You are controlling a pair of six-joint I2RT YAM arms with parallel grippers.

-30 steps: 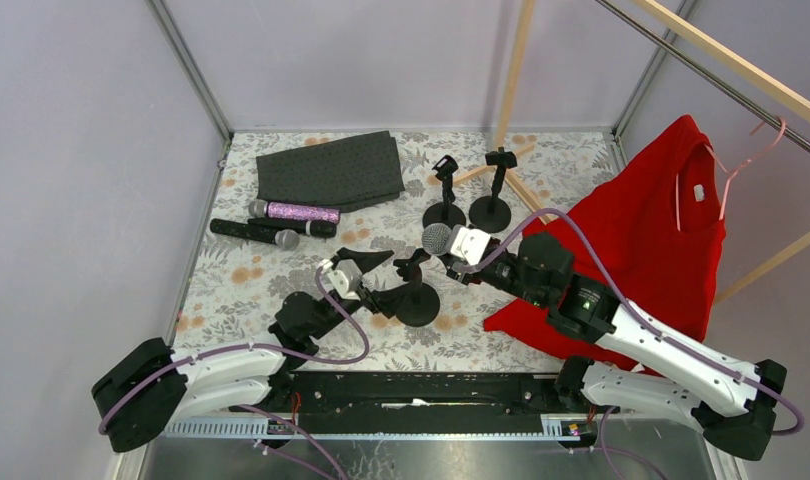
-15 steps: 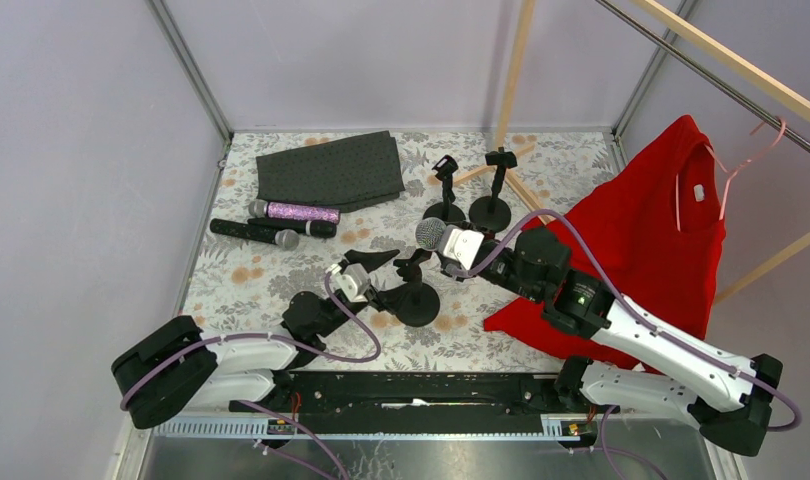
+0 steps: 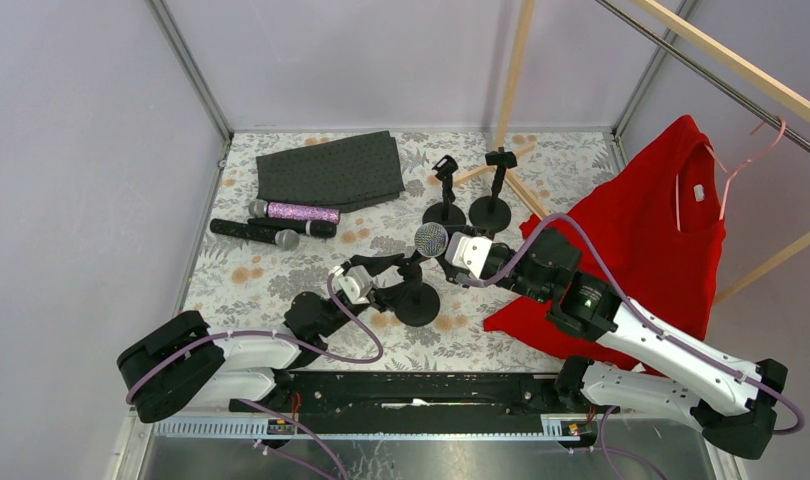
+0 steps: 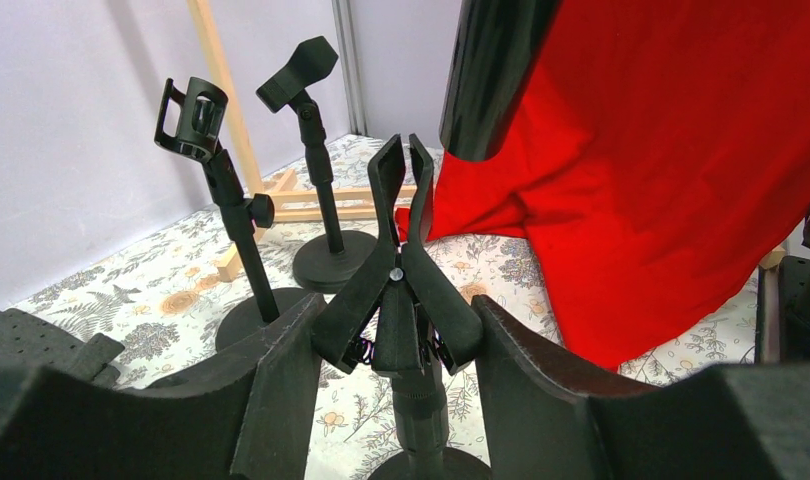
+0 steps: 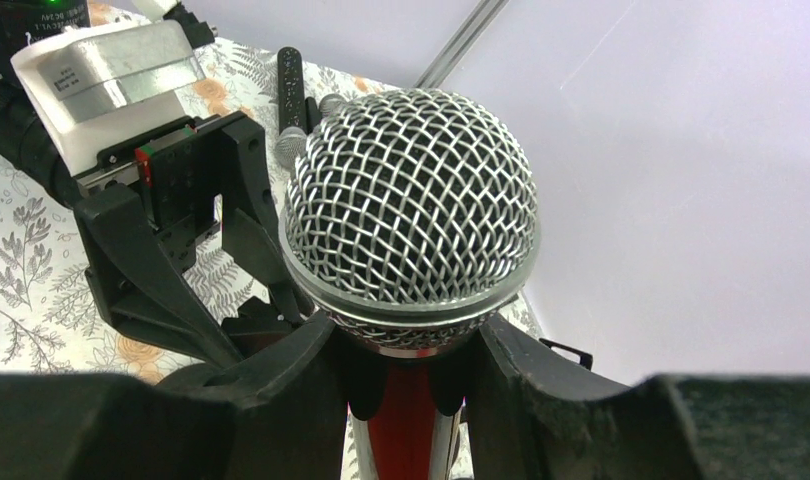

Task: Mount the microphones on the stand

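Note:
My right gripper (image 3: 459, 250) is shut on a black microphone just below its grey mesh head (image 3: 431, 238), holding it above the near black stand (image 3: 418, 303). The head fills the right wrist view (image 5: 411, 210), with the gripper (image 5: 406, 350) clamped under it. My left gripper (image 3: 386, 280) is closed round the lever arms of that stand's spring clip (image 4: 396, 290). Both fingers touch the levers in the left wrist view (image 4: 396, 335), and the clip's top jaws stand almost together. The microphone's black body (image 4: 491, 70) hangs above the clip. A purple glitter microphone (image 3: 296, 212) and two black microphones (image 3: 251, 232) lie at the left.
Two more black stands (image 3: 444, 205) (image 3: 493, 200) stand behind the near one, also in the left wrist view (image 4: 221, 190) (image 4: 316, 150). A dark folded cloth (image 3: 331, 170) lies at the back left. A red shirt (image 3: 651, 240) on a pink hanger fills the right side by a wooden rack.
My left gripper has closed round the near stand's clip. My right gripper still holds the microphone over that stand.

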